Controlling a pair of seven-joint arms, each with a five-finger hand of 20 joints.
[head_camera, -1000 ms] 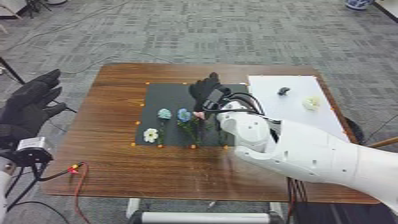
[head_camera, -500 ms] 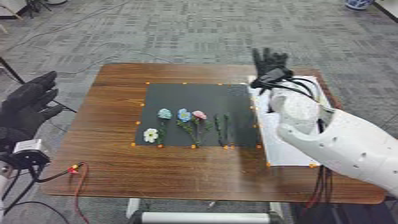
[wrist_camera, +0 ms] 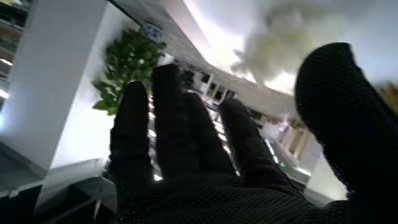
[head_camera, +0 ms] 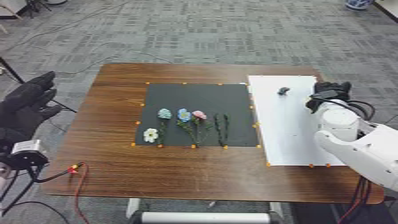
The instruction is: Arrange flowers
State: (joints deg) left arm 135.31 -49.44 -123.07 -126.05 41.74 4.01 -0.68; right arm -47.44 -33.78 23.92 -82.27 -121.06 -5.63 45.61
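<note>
My right hand [head_camera: 330, 93] is over the right edge of the white board [head_camera: 289, 135] in the head view, covering the spot of the pale yellow flower. In the right wrist view that hand [wrist_camera: 231, 200] has straight fingers, with the blurred pale yellow flower [wrist_camera: 298, 35] beyond the thumb and fingers, not held. On the dark mat [head_camera: 200, 92] lie a white flower [head_camera: 150, 134], a teal flower [head_camera: 164, 113], a blue flower [head_camera: 184, 115], a pink flower [head_camera: 199, 115] and green stems [head_camera: 221, 130]. A small dark piece [head_camera: 283, 91] sits on the board. My left hand [head_camera: 27, 102] stays open left of the table.
The brown table [head_camera: 178, 175] carries the mat and board side by side, with small orange markers around them. A red cable [head_camera: 83, 182] and a black cable run at the table's left front corner.
My right hand has moved from the dark mat, over the board's far edge, to the board's right side. The pink flower has stayed in view on the mat. The left hand has barely moved.
</note>
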